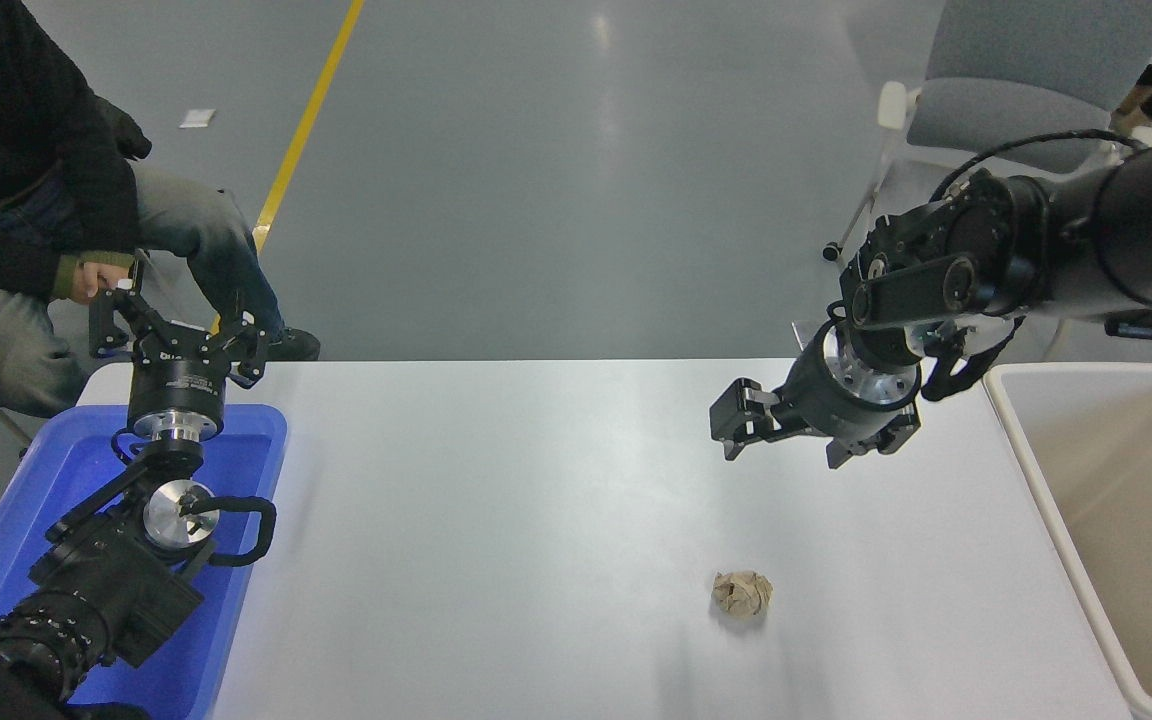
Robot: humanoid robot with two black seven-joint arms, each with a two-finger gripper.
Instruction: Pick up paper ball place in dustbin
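The tan paper ball [742, 592] lies on the white table [536, 520], right of centre and near the front. The cream-white dustbin [1121, 530] stands at the table's right edge, and no paper shows in the part I see. My right gripper [781, 455] is open and empty, above the table, behind the ball and left of the bin. My left gripper [176, 335] is open and empty, parked over the blue tray at the lower left.
A blue plastic tray [246, 560] sits at the table's left edge under the left arm. A person sits at the far left [26, 200]. A grey chair [1016, 80] stands behind the right arm.
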